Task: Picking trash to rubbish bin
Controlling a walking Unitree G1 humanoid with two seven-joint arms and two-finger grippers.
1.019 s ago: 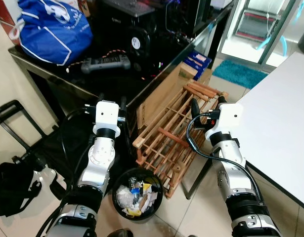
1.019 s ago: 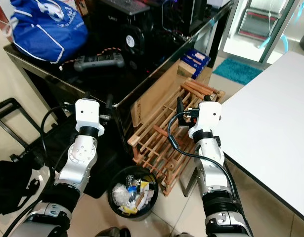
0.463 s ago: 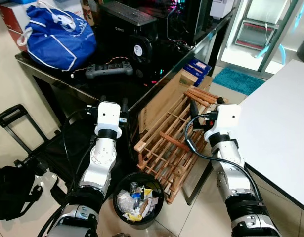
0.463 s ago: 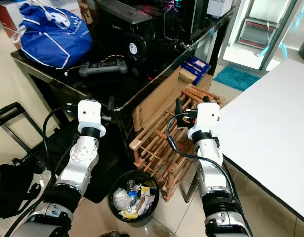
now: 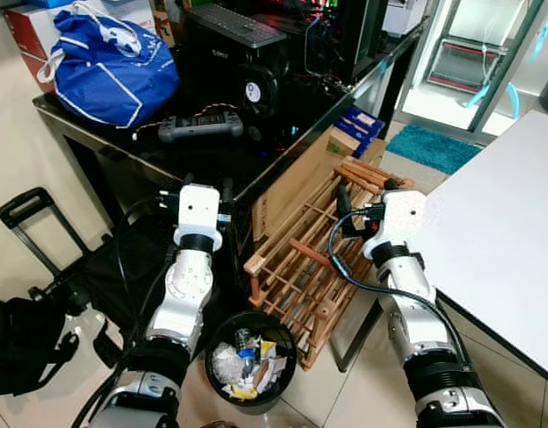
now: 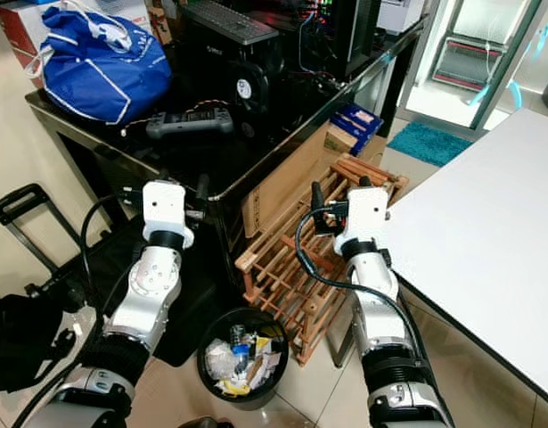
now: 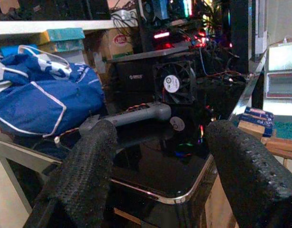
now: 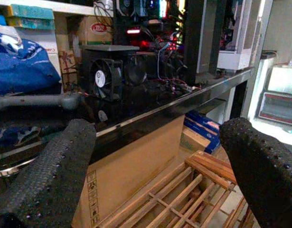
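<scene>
Wooden rack (image 5: 302, 267) beside rubbish bin (image 5: 252, 360) (black desk (image 5: 282, 147) above).

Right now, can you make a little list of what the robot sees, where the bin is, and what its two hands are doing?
bin: black rubbish bin on the floor between the arms, paper scraps and wrappers inside
left gripper: open, holding nothing, raised in front of the black table
right gripper: open, holding nothing, raised over the wooden rack
on the table: blue bag, grey controller
right side: white table
trash in hand: none
</scene>
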